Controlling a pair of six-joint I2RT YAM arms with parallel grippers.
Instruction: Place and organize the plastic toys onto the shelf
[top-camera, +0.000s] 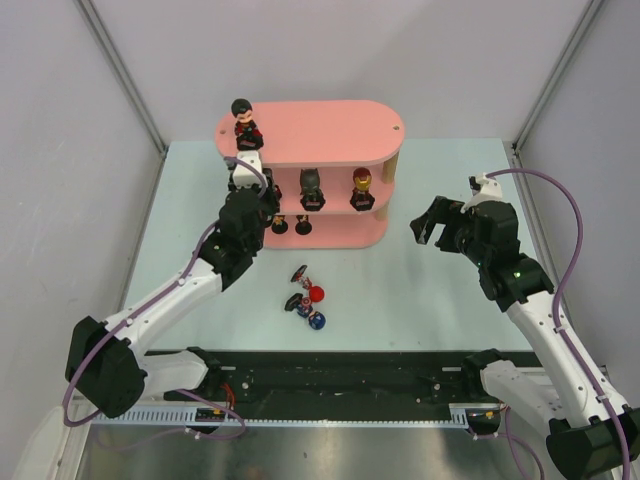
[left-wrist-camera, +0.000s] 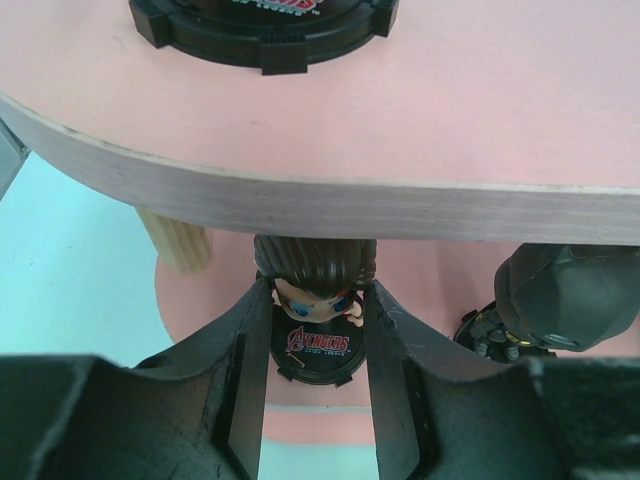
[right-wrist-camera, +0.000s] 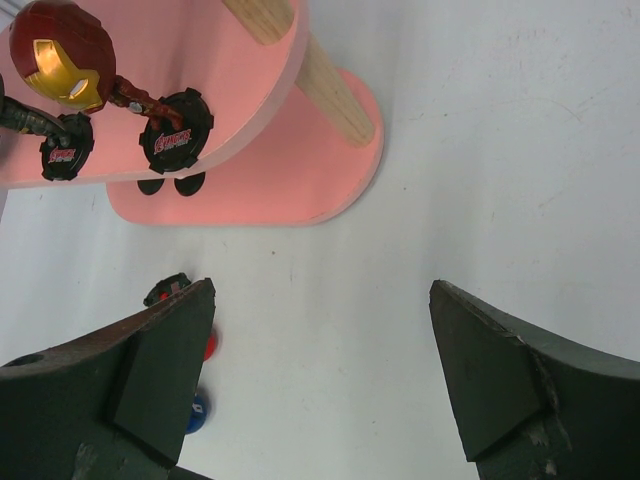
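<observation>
The pink shelf (top-camera: 330, 130) stands at the back of the table. My left gripper (top-camera: 250, 180) reaches in at the left end of its middle tier. In the left wrist view the gripper (left-wrist-camera: 318, 292) is shut on a dark-haired figurine (left-wrist-camera: 315, 265), whose black base (left-wrist-camera: 318, 348) rests on that tier. A second dark-haired figurine (top-camera: 243, 120) stands on the top tier. A black-headed one (top-camera: 312, 186) and a red-gold one (top-camera: 362, 186) stand on the middle tier. A red-headed one (top-camera: 316, 293) and a blue-headed one (top-camera: 315, 320) lie on the table. My right gripper (top-camera: 432, 225) is open and empty.
Two small dark pieces (top-camera: 290, 225) sit on the bottom tier. The right wrist view shows the shelf's right end (right-wrist-camera: 250, 195), a wooden post (right-wrist-camera: 335, 90) and bare table between my open fingers (right-wrist-camera: 170, 360). Grey walls enclose the table.
</observation>
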